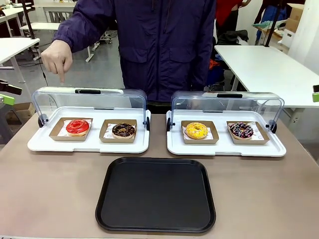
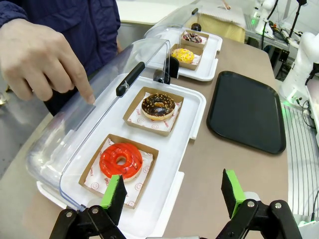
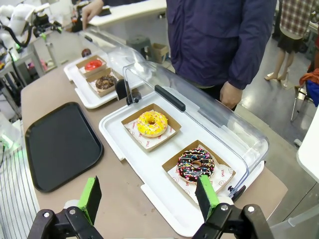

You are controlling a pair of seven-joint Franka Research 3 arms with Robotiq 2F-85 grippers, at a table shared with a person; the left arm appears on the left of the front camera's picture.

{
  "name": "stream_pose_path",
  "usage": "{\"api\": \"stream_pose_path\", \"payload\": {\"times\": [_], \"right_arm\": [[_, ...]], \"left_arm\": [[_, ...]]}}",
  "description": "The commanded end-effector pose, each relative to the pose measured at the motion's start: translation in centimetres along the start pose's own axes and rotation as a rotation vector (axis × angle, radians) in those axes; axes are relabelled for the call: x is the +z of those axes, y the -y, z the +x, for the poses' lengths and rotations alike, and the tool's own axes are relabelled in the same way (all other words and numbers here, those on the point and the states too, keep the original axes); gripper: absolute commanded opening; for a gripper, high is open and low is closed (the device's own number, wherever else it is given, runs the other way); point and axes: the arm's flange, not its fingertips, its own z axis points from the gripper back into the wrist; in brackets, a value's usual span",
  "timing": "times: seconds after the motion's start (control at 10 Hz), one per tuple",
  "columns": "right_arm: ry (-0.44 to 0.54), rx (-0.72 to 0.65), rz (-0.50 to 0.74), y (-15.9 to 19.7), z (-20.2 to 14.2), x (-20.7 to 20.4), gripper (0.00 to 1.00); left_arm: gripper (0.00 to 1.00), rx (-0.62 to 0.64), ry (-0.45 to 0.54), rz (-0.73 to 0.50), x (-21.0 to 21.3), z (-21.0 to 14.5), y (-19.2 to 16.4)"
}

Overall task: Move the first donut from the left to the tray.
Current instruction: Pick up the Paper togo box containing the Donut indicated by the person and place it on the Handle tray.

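Note:
The red-iced donut [image 1: 78, 126] lies in its small brown cardboard tray at the left end of the left white tray [image 1: 50, 145], whose clear lid is swung open. In the left wrist view the red donut [image 2: 120, 160] lies just ahead of my open left gripper [image 2: 173, 191], a little to its left side. The black tray [image 1: 156, 193] lies bare at the table's front middle, also seen as the black tray [image 2: 247, 109] and black tray [image 3: 61, 144]. My right gripper [image 3: 149, 196] is open high up, out beyond the right white tray's right end. A person's hand [image 1: 57, 59] points down behind the left lid.
A chocolate donut [image 1: 123, 130] sits beside the red one. The right white tray [image 1: 225, 148] holds a yellow donut [image 1: 196, 130] and a sprinkled chocolate donut [image 1: 241, 130] under an open clear lid. The person stands at the far edge.

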Motion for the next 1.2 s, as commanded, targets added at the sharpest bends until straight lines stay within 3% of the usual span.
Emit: {"api": "stream_pose_path", "payload": {"times": [0.0, 1.0, 1.1], "right_arm": [[0.026, 0.027, -0.002, 0.3, 0.2, -0.1, 1.00], [0.026, 0.027, -0.002, 0.3, 0.2, -0.1, 1.00], [0.026, 0.027, -0.002, 0.3, 0.2, -0.1, 1.00]], "left_arm": [[1.00, -0.001, 0.003, -0.002, 0.0, 0.0, 0.0], [1.00, 0.000, 0.000, 0.000, 0.0, 0.0, 0.0], [1.00, -0.055, -0.090, -0.003, -0.8, 1.5, -0.1]]}}
